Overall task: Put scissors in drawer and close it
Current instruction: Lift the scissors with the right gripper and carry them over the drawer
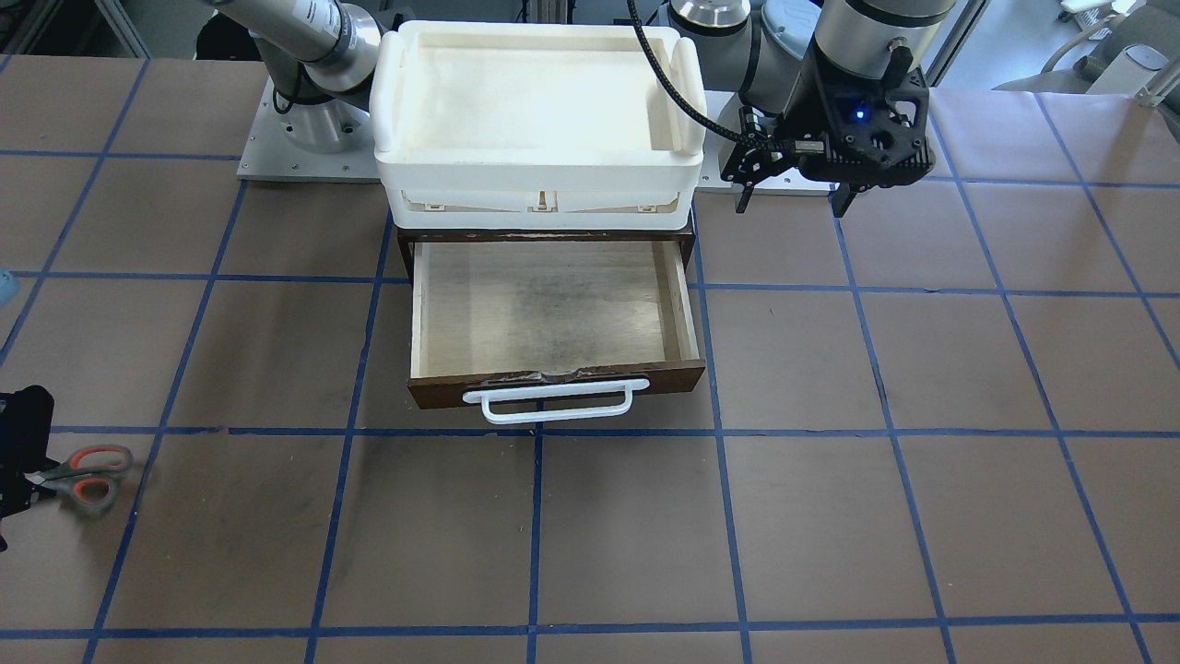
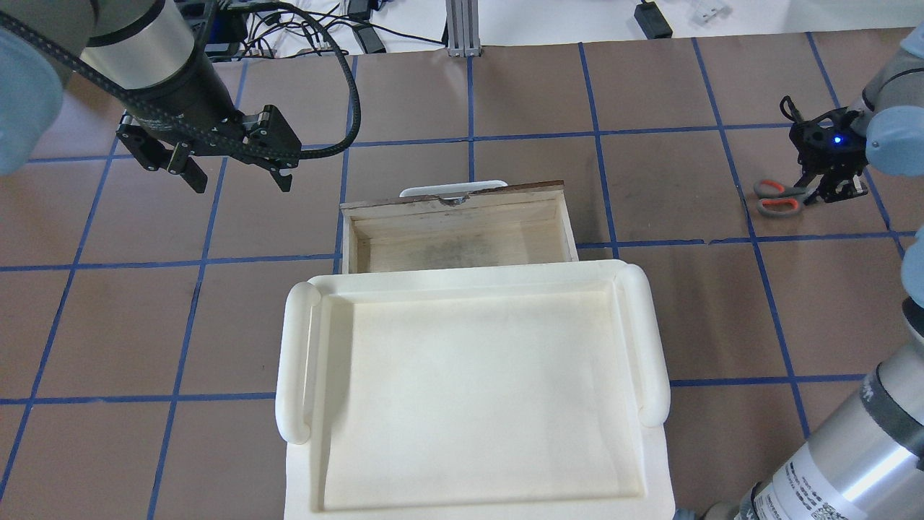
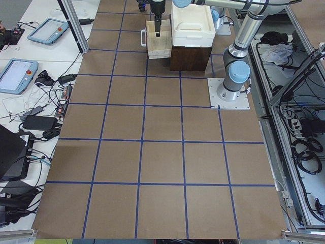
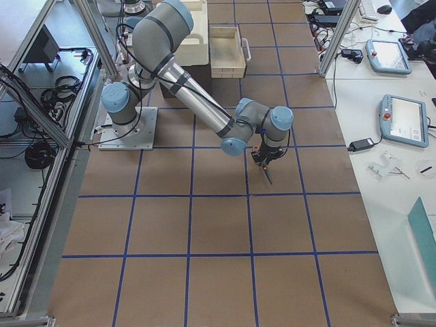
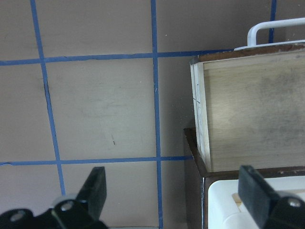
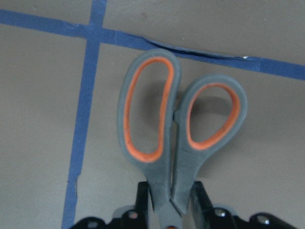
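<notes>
The scissors [image 6: 167,133], grey with orange-lined handle loops, lie low over the brown table near a blue tape line. They also show in the front-facing view [image 1: 88,475] and the overhead view [image 2: 776,198]. My right gripper [image 6: 170,193] is shut on the scissors just behind the loops, its fingers [image 6: 142,196] pressed against both sides; it also shows overhead [image 2: 823,189]. The drawer [image 1: 553,304] stands pulled open and empty, with its white bar handle [image 1: 553,403] toward the operators' side; it also shows overhead [image 2: 462,242]. My left gripper [image 2: 234,177] hangs open and empty beside the drawer [image 5: 252,119].
A white plastic tray [image 2: 469,404] sits on top of the dark cabinet that holds the drawer. The brown table carries a grid of blue tape. Cables and tablets lie beyond the table's edge [image 3: 30,101].
</notes>
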